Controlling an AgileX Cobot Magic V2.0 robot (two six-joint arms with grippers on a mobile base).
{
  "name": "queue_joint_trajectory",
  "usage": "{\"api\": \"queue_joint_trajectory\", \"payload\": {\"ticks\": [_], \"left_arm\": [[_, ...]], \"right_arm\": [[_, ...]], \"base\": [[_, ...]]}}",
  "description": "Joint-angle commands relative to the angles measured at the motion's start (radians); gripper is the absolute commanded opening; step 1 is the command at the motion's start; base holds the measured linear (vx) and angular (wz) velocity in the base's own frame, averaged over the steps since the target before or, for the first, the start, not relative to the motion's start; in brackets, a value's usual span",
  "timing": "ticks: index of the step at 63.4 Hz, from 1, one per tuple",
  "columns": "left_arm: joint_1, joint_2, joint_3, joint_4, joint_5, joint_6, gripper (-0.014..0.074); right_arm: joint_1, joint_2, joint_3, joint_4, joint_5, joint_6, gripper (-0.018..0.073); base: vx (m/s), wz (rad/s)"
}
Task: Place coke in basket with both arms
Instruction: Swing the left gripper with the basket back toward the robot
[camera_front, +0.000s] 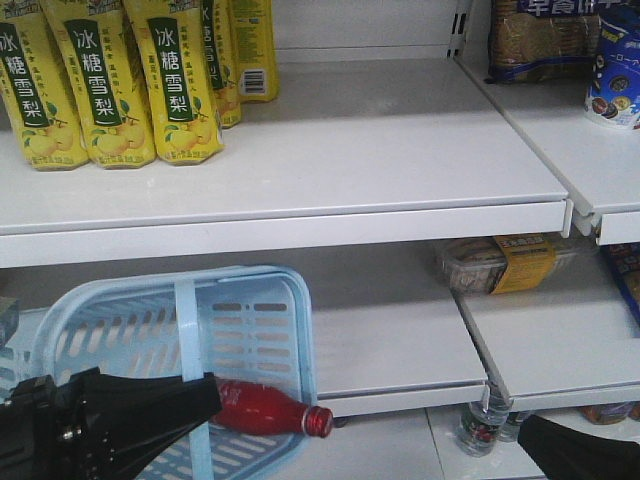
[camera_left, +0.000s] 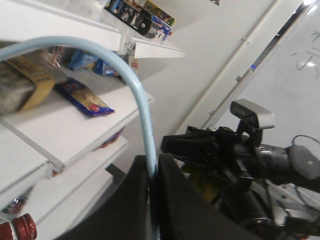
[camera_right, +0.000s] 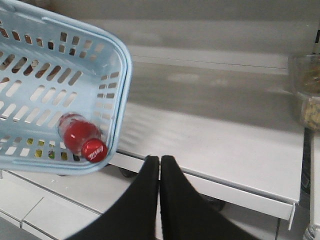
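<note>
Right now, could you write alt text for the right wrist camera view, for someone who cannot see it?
A red Coca-Cola bottle with a red cap lies inside a light blue slotted plastic basket, tilted at upper left. Below centre, the right gripper's black fingers are pressed together, empty, over a bare white shelf.

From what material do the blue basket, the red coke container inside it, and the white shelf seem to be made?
The basket looks like moulded plastic: pale blue, slightly glossy, with regular slots in its walls. The coke has a smooth, shiny red body and a ribbed red screw cap; whether it is plastic or coated metal cannot be told. The shelf looks like painted sheet metal: flat, matte white, with a thin folded front edge.
</note>
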Motion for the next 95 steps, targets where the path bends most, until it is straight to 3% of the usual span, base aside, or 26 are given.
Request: {"api": "queue_joint_trajectory", "payload": {"ticks": [1,10,17,28,37,53,82,95], "left_arm": [[-0.002,-0.014,-0.035,-0.145,-0.077,0.201,-0.0006],[-0.002,-0.014,-0.035,-0.249,-0.073,0.325,-0.0006],[-0.002,-0.014,-0.027,-0.319,-0.008,0.415,-0.0006],[-0.002,-0.019,0.08,-0.588,0.061,0.475,-0.0006],[-0.002,-0.06,0.164,-0.666,0.104,0.525,-0.0006],[-0.021,-0.157,0.216,-0.721,0.163,0.546,-0.0006],[-0.021,-0.33,0.216,-0.676,0.17,0.529,-0.0006],[-0.022,-0.446,0.216,-0.637,0.376,0.509,-0.0006]], "right_arm": [[-0.006,0.006,-0.025,0.01,-0.046,-0.004,-0.0002],[-0.006,0.006,-0.025,0.01,-0.04,-0.004,-0.0002],[-0.006,0.006,-0.025,0.01,-0.04,-0.004,-0.0002],[-0.006,0.006,-0.025,0.01,-0.04,-0.004,-0.0002],[-0.006,0.006,-0.025,0.01,-0.04,-0.004,-0.0002],[-0.006,0.006,-0.025,0.01,-0.041,-0.003,-0.0002],[-0.006,0.006,-0.025,0.01,-0.043,-0.003,-0.0002],[-0.006,0.006,-0.025,0.01,-0.043,-0.003,-0.0002]], "base": [[0.0,0.0],[0.0,0.0],[0.0,0.0],[0.0,0.0],[0.0,0.0],[0.0,0.0],[0.0,0.0],[0.0,0.0]]}}
